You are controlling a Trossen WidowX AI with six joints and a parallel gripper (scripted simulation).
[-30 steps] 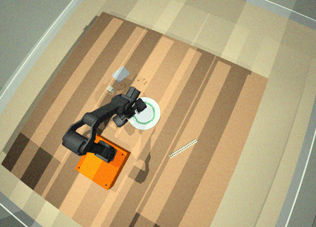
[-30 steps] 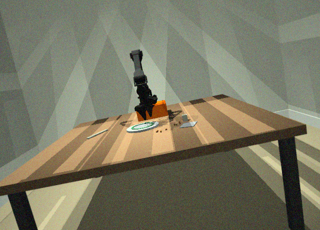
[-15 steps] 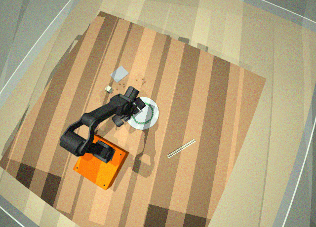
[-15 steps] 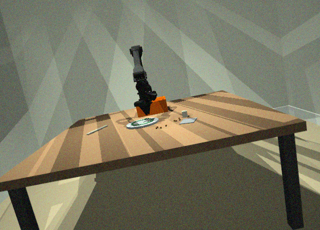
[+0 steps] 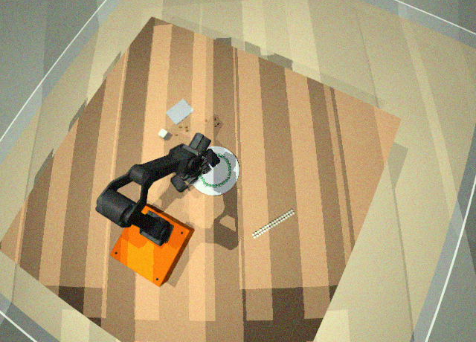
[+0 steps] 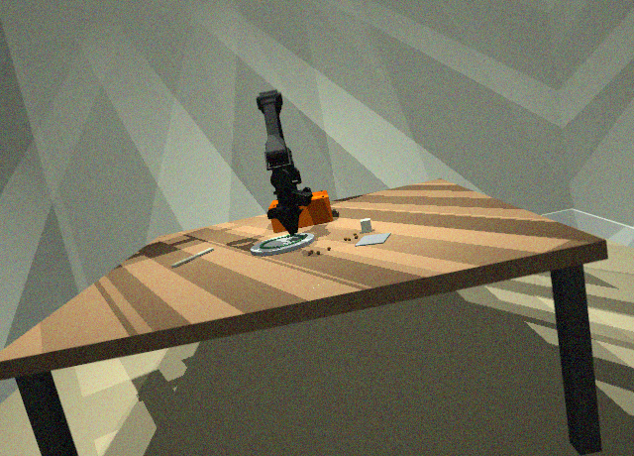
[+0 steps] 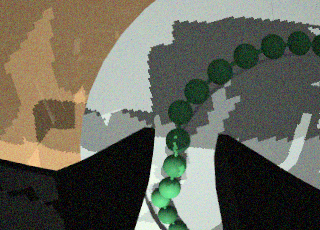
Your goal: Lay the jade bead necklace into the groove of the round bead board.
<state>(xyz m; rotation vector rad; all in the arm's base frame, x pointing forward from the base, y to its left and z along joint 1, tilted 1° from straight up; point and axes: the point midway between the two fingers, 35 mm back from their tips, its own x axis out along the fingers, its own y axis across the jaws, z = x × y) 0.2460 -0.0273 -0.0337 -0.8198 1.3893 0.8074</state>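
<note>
The round white bead board [image 5: 227,188] [image 6: 256,251] [image 7: 117,75] lies flat on the table. The jade bead necklace [image 5: 230,171] [image 7: 220,71] lies on it as a ring of green beads. In the wrist view a thin dark curved line, seemingly the groove's edge, shows at the lower left beside a few slightly staggered beads. My gripper [image 5: 208,167] [image 6: 292,234] [image 7: 185,142] is low over the board at the ring's near side. Its fingers are partly open, one on each side of the bead string, with visible gaps to the beads. The arm hides part of the ring in the top view.
A strip of cream beads [image 5: 273,224] [image 6: 192,257] lies away from the board. A pale flat card [image 5: 179,111] [image 6: 373,239], a small white block [image 5: 163,133] [image 6: 365,225] and several tiny brown pieces lie on the board's other side. The orange base [image 5: 146,262] [image 6: 322,208] carries the arm.
</note>
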